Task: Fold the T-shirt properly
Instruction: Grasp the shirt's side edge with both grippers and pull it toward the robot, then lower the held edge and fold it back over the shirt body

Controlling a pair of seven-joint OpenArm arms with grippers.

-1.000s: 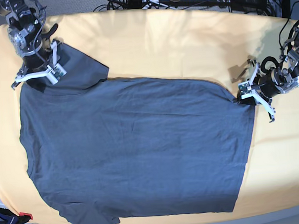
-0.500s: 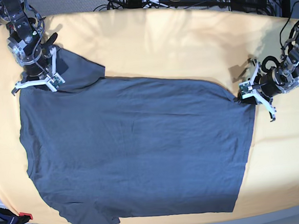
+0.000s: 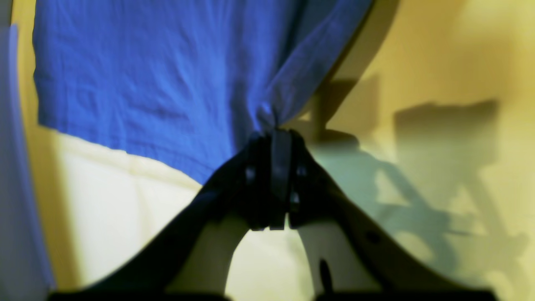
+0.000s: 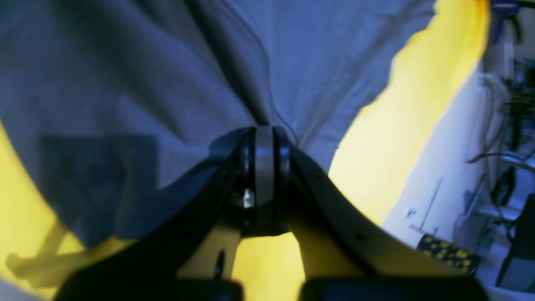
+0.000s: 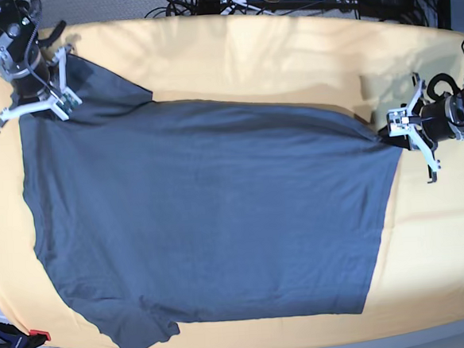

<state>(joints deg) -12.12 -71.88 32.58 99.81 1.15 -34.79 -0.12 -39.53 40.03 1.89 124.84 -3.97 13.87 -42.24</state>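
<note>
T-shirt (image 5: 211,215) corners pinched between both arms' fingers (image 3: 255,167)

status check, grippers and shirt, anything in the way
Left gripper shut on T-shirt hem corner. Right gripper shut on shoulder near sleeve. Shirt partly lifted off yellow cloth. Nothing in the way.

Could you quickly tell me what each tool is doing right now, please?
Left tool: shut on the T-shirt, at a corner.
Right tool: shut on the T-shirt, near its sleeve.

The table cloth (image 5: 272,68), pale yellow-orange, carries the dark T-shirt (image 5: 211,223), partly lifted.
</note>
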